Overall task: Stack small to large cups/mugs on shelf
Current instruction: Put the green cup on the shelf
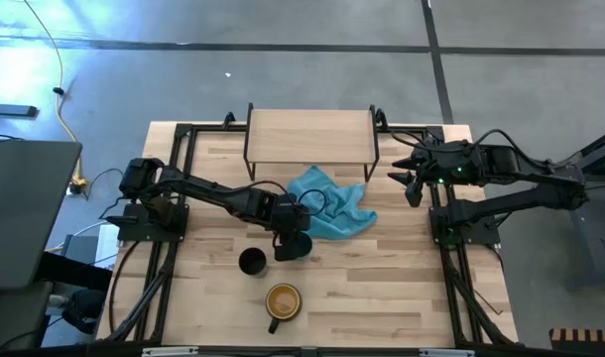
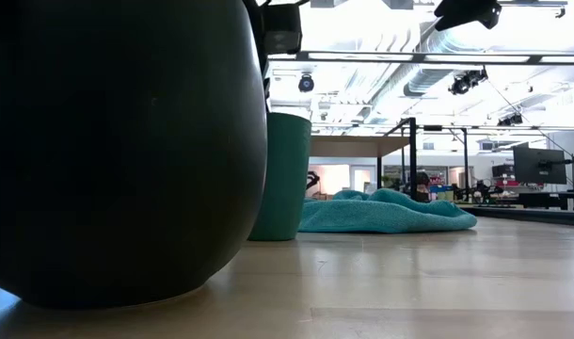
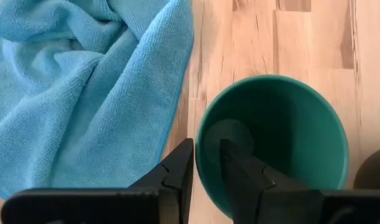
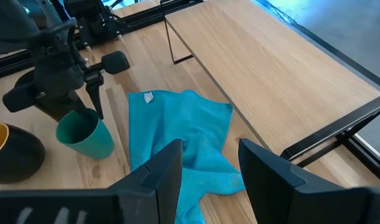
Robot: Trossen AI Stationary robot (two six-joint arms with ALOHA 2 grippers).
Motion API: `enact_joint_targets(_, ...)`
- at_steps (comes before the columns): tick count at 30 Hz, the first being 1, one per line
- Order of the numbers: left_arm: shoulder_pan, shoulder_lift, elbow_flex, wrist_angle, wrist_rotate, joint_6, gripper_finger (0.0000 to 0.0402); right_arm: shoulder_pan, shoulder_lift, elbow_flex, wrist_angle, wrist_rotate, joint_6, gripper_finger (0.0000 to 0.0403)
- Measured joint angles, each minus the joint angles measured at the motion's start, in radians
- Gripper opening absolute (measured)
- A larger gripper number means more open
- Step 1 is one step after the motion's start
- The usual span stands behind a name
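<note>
Upright teal cup, mouth upward

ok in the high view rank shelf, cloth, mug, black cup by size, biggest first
1. shelf
2. cloth
3. mug
4. black cup, only slightly smaller than the mug

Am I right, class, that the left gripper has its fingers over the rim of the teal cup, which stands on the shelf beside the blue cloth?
Not quite. The left gripper does straddle the rim of the teal cup beside the blue cloth, but the cup stands on the table, not on the shelf. The high view shows the shelf bare.
</note>
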Motion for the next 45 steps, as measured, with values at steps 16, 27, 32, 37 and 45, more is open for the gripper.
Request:
enact_joint_targets(16,0.000,0.000,0.000,-0.001,-0.033,-0.011,0.0028,0.000,0.000,0.000,0.000,0.000,0.000,0.0149)
enact_joint_targets(27,0.000,0.000,0.000,0.005,-0.027,-0.035,0.0005,0.000,0.000,0.000,0.000,0.000,0.000,0.0149)
enact_joint_targets(32,0.000,0.000,0.000,0.006,-0.027,-0.052,0.0003,0.000,0.000,0.000,0.000,0.000,0.000,0.0149)
enact_joint_targets(37,0.000,0.000,0.000,0.006,-0.019,-0.066,0.0002,0.000,0.000,0.000,0.000,0.000,0.001,0.0149)
enact_joint_targets(45,0.000,-0.019,0.019,-0.022,-0.008,-0.095,0.0001,0.000,0.000,0.000,-0.001,0.000,0.003,0.0149)
